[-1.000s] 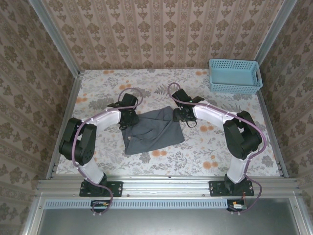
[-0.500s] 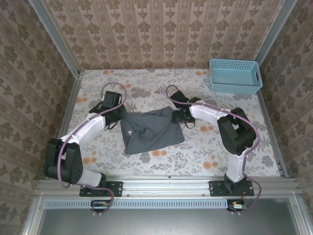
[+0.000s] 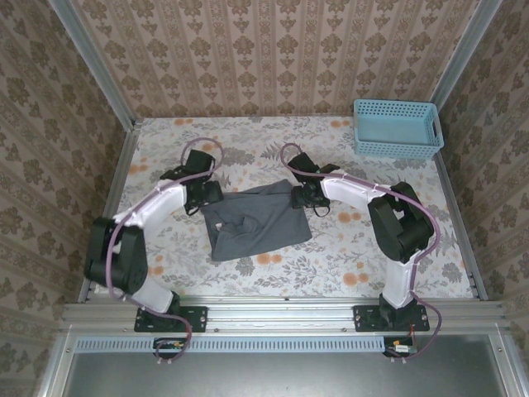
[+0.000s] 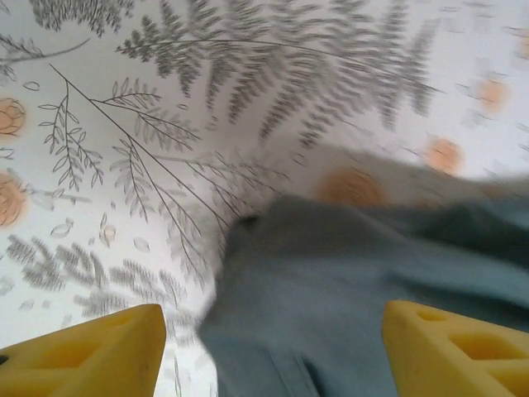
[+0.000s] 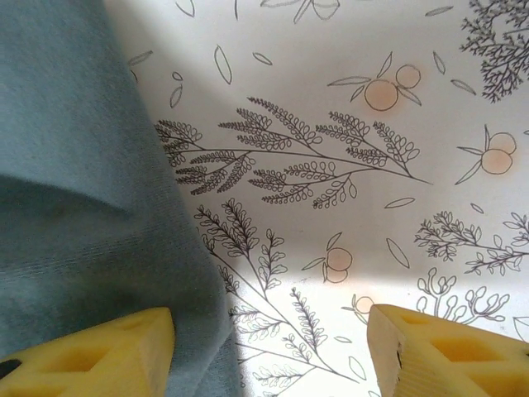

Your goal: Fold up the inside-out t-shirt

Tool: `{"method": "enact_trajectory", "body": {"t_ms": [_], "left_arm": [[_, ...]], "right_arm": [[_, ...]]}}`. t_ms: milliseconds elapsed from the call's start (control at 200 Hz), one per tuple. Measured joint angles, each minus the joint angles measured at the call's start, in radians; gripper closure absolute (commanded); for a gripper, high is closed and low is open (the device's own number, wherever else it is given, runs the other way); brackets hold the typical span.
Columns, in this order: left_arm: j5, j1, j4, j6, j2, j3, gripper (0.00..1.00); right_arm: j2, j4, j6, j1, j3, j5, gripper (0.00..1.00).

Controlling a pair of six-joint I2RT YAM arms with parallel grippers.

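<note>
Left hand [image 4: 269, 356] spread above t-shirt [image 4: 355, 265] edge, apparently clear.

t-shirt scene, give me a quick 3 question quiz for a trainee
1. True or false: the left claw is clamped shut on the t-shirt.
2. Where does the blue basket stand? A: far right corner of the table; B: far left corner; C: on the t-shirt.
3. Fill in: the right claw sits at the t-shirt's far ___ corner.
Key: 1 false, its jaws stand open; 2 A; 3 right.
</note>
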State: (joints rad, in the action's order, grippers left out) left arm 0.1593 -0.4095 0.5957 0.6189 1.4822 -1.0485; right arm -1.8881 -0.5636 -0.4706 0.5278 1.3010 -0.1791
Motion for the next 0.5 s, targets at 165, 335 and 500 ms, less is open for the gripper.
{"method": "enact_trajectory", "body": {"t_ms": [165, 335, 500], "left_arm": [[0.047, -0.181, 0.068, 0.076, -0.2, 0.086, 0.35], [0.023, -0.225, 0.088, 0.144, -0.203, 0.197, 0.55], [-0.01, -0.265, 0.065, 0.193, -0.21, 0.265, 0.82]], "right_arm": [[0.042, 0.0, 0.0, 0.009, 0.0, 0.0, 0.35], [0.048, 0.0, 0.0, 0.019, 0.0, 0.0, 0.35], [0.048, 0.0, 0.001, 0.023, 0.0, 0.0, 0.35]]}}
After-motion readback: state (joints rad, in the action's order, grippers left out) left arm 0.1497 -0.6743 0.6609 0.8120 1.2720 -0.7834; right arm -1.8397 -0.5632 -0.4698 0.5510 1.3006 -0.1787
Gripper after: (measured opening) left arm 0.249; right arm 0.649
